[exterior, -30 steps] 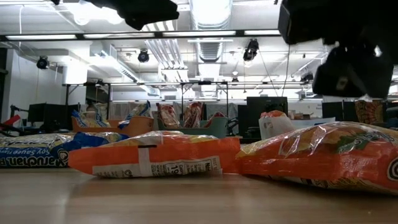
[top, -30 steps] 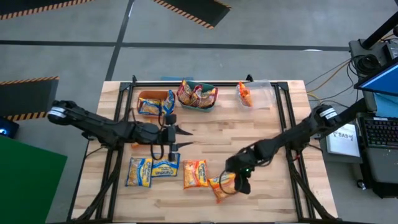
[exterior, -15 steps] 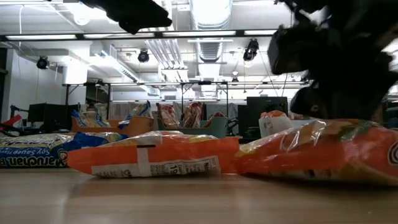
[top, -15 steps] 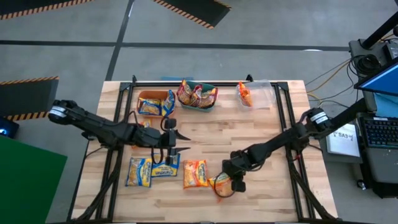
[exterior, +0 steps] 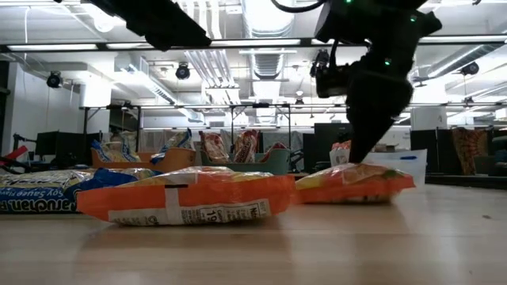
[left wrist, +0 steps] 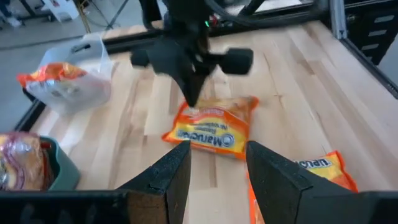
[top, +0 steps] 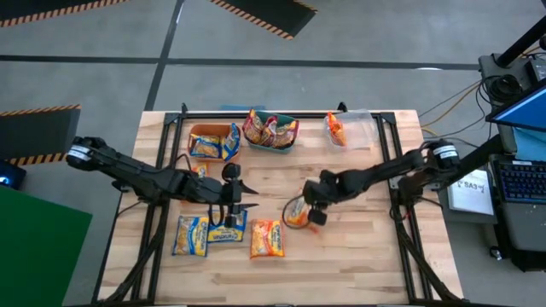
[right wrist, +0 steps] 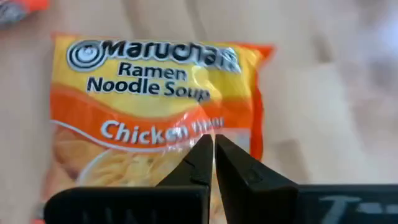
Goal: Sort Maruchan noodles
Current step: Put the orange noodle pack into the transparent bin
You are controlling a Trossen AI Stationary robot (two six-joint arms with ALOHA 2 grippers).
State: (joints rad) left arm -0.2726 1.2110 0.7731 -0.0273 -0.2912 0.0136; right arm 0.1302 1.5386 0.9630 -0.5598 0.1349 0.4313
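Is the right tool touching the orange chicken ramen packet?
Touching. The right wrist view shows the right tool shut, pinching the orange chicken ramen packet; the low view shows its tip meeting the packet's top edge.

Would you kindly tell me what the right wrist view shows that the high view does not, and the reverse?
Only the right wrist view shows the print on the orange packet: Maruchan Ramen Noodle Soup, Chicken.

Only the high view shows the left hand over the blue-and-yellow packets, plus the orange bin, green bin and clear bin.

Both show the right hand shut on the orange packet.
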